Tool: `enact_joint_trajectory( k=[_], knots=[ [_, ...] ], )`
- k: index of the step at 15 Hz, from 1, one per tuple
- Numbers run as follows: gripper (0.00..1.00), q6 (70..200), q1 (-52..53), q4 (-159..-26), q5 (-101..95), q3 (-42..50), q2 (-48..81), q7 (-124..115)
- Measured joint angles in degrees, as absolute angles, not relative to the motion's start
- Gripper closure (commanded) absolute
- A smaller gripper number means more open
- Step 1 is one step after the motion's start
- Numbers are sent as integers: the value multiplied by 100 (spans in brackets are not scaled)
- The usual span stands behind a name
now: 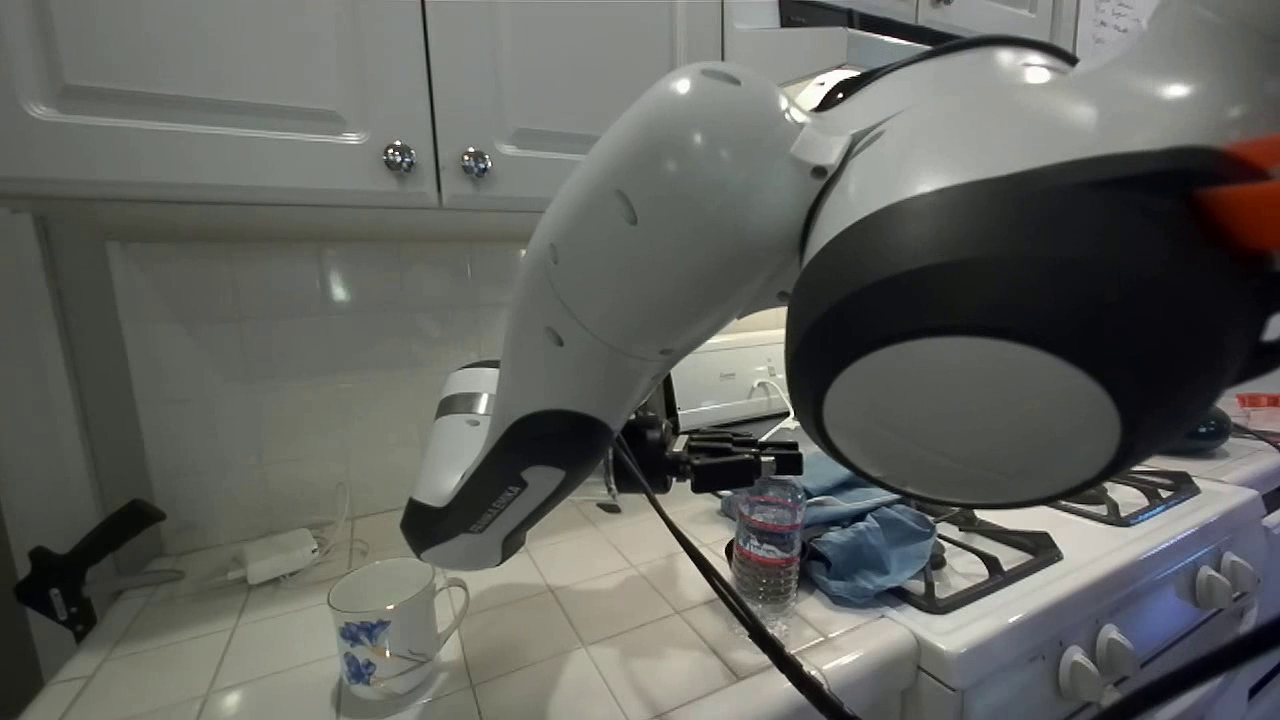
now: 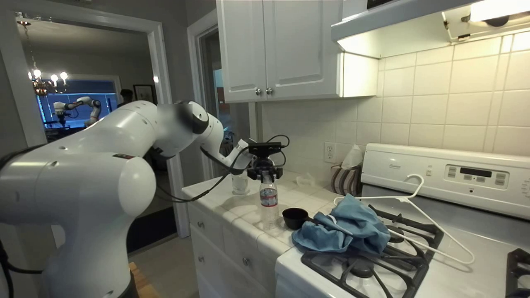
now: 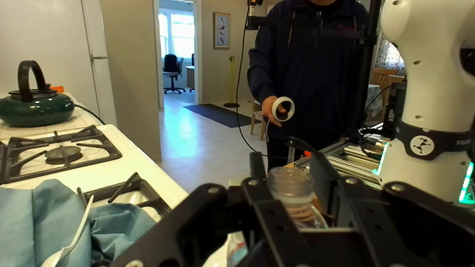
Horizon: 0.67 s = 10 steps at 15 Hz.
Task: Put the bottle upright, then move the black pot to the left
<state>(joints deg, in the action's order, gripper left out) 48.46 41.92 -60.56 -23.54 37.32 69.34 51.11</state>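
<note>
The bottle (image 2: 269,201) stands upright on the bench (image 1: 540,625) just beside the black pot (image 2: 295,219), but the claw (image 2: 266,174) straddles its neck, gripping or not I cannot tell, so a sideways pull could topple it.

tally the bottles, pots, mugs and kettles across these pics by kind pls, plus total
bottle: 1
pot: 1
mug: 1
kettle: 1
total: 4

Gripper (image 3: 287,168) jaws flank bottle (image 3: 291,189) neck, grip unclear | green kettle (image 3: 37,107) past stove's (image 3: 133,160) far edge | blue cloth (image 3: 29,222) toward near edge | person (image 3: 304,81) beyond front edge
</note>
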Motion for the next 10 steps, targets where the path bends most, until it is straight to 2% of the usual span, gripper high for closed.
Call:
enact_joint_trajectory(
  k=[3,5,10],
  knots=[
    [11,4846,4263,-6056,-2304,3905,7008,5238],
    [0,4846,4320,-6056,-2277,4030,7039,5306],
    [0,4845,4551,-6038,-2262,4377,7044,5442]
  ],
)
